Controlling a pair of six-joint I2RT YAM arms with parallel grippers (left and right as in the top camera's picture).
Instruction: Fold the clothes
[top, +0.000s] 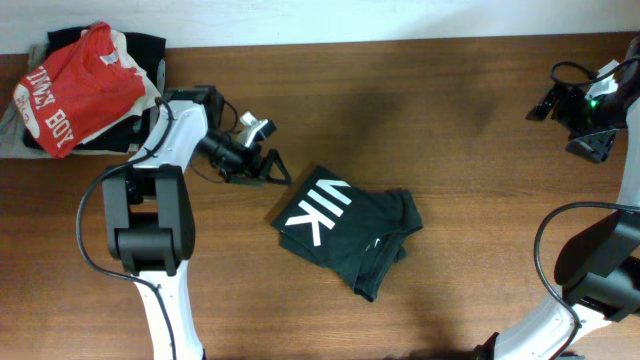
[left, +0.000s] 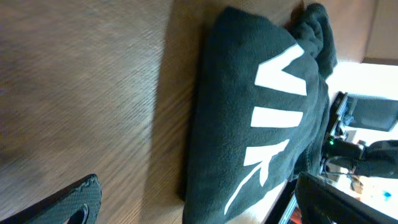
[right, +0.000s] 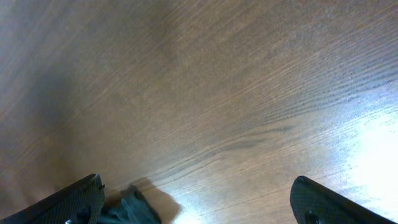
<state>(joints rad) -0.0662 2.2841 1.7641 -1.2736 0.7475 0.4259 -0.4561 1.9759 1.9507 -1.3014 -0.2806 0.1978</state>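
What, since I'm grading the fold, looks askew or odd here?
The black T-shirt lies skewed to the table edges, and its end away from the white logo is bunched and uneven, with loose fabric poking out.

Overhead: fixed high, facing straight down on the surface (top: 400, 70). The whole width is in frame, far edge along the top, both arm bases at the near edge. The most distant of the three views.

Left wrist: low and close over the middle of the surface, picture turned sideways. It looks past the left pincer (left: 199, 180) at the black T-shirt (left: 249, 124), which fills much of the frame. Shared with overhead: the same T-shirt (top: 345, 225), white logo legible in both.

Right wrist: close above bare wood near the far right corner, facing down between the fingers of the right pincer (right: 196, 183). Shares wood grain with overhead.
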